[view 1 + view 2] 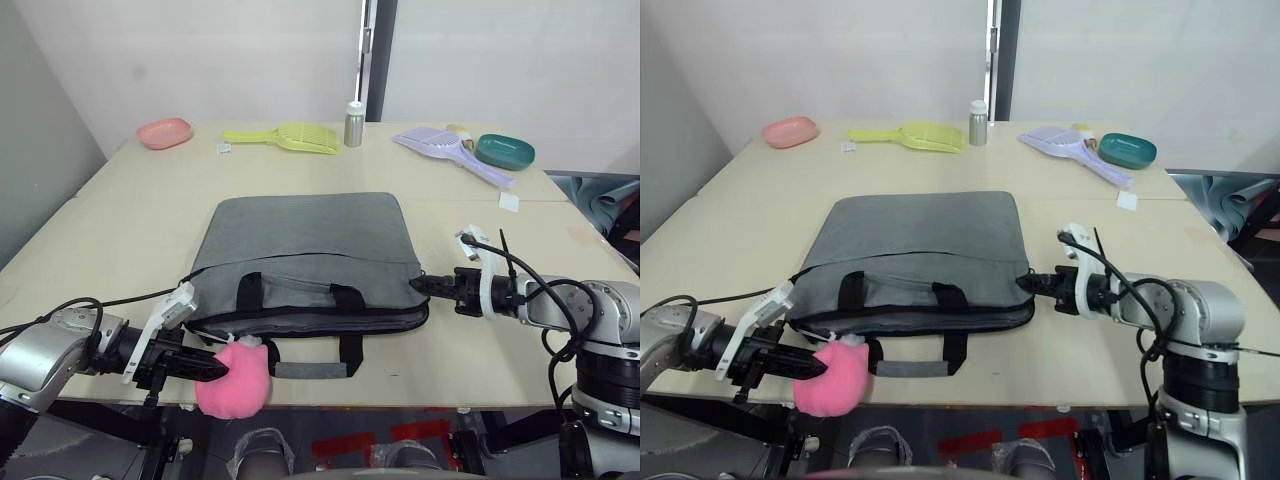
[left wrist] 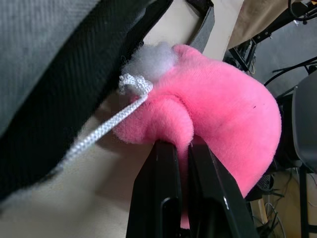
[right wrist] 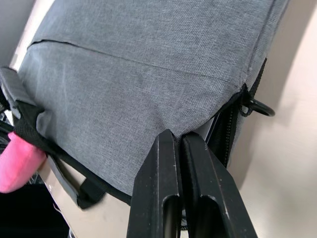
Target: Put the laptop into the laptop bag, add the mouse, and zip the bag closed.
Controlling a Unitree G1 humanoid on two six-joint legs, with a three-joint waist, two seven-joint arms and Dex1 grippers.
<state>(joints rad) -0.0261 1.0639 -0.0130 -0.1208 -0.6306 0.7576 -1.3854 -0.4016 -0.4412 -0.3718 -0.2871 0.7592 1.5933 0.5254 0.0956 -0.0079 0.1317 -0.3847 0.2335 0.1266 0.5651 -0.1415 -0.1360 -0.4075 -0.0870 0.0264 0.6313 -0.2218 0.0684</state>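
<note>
The laptop bag (image 1: 305, 262) lies flat in the middle of the surface (image 1: 120, 230), with its black handles toward the robot. Its zipper edge looks open along the front. The pink fluffy ball charm (image 1: 236, 378) hangs at the near edge, tied to the bag by a thin white cord (image 2: 101, 130).

The left gripper (image 1: 222, 370) has its fingers (image 2: 161, 198) squeezed together on the pink ball. The right gripper (image 1: 418, 284) sits at the bag's right corner, and its fingers (image 3: 163, 183) are pressed together on the grey cloth there, just beside the zipper end and a small black ring (image 3: 258, 106).

If the left arm pulls hard on the ball, the thin cord could snap, or the whole bag could slide toward the edge. The right gripper's hold on the cloth could also slip.

Far back on the surface are a pink dish (image 1: 165, 132), a yellow scoop (image 1: 285, 137), a small metal bottle (image 1: 353, 124), a purple scoop (image 1: 450, 152) and a green dish (image 1: 504, 151).
</note>
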